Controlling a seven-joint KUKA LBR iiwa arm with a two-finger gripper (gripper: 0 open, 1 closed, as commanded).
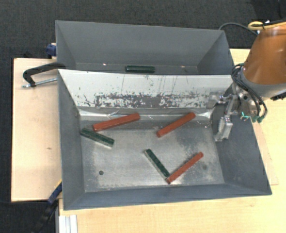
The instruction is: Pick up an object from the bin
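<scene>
My gripper (223, 124) hangs at the bin's right side, just above the floor near the right wall. Nearest to it, a little to its left, a red flat bar (176, 124) lies slanted by the back wall. Another red bar (184, 167) lies below and to the left of the gripper, toward the front. One end of that bar meets the end of a dark green bar (156, 162). The gripper is apart from all of them, with nothing seen in it.
A third red bar (116, 122) and a second dark green bar (97, 137) lie at the left of the bin floor. A small dark speck (101, 173) sits at the front left. The arm with its orange cover comes in over the right rim.
</scene>
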